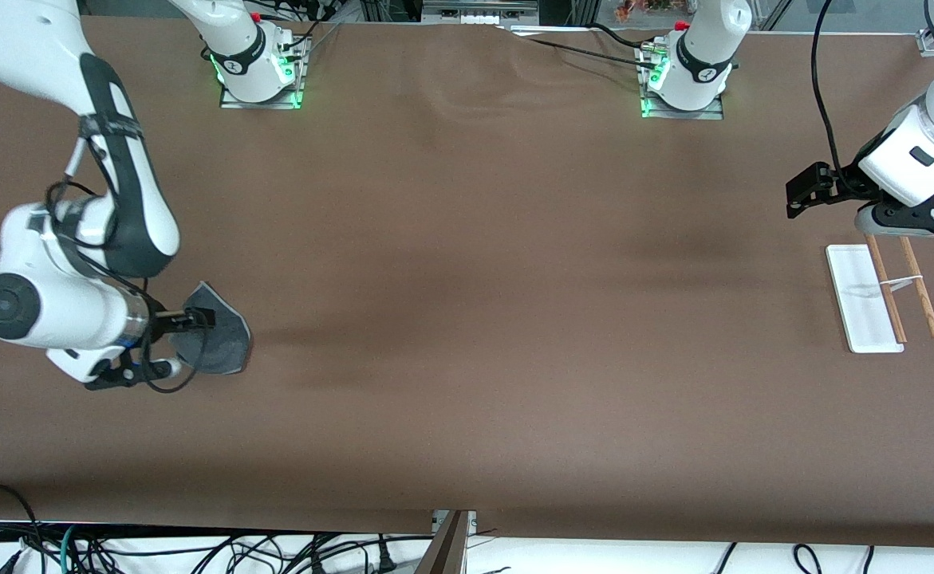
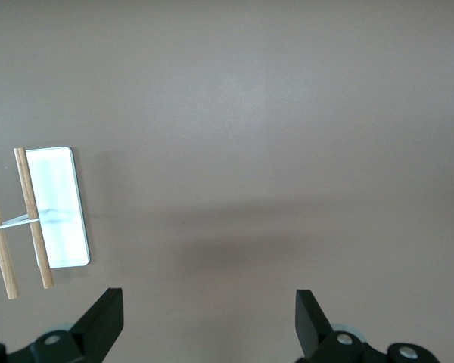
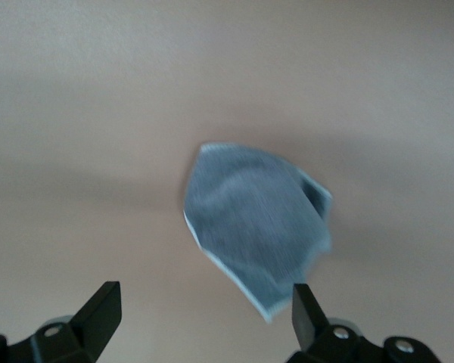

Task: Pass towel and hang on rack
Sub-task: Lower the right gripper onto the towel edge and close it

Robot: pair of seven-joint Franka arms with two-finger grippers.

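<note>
Towel (image 1: 215, 339) flat on the bench (image 1: 467, 319) at the right arm's end, dark grey face up, thin pale trim along the edges, folded into a rough kite shape with one corner turned over; same cloth in the right wrist view (image 3: 253, 227), slightly rumpled. Not gripped by anything.

Right gripper (image 1: 195, 319) up over the towel, jaws spread wide, nothing between them; both fingertips (image 3: 98, 306) seen apart, above the cloth.

Rack (image 1: 881, 295) standing on the bench at the left arm's end, well apart from the towel: flat white rectangular base, two thin brown wooden rods running parallel, joined by a thin white crosspiece. Nothing draped on the rods. Also seen in the left wrist view (image 2: 41, 215), one rod above the base, the other just beside it.

Left gripper (image 1: 809, 191) up in the air over bare bench near the rack, jaws wide and empty, both fingertips (image 2: 106, 314) far apart.

Black cable (image 1: 821, 96) trailing over the bench to the left arm's wrist.
</note>
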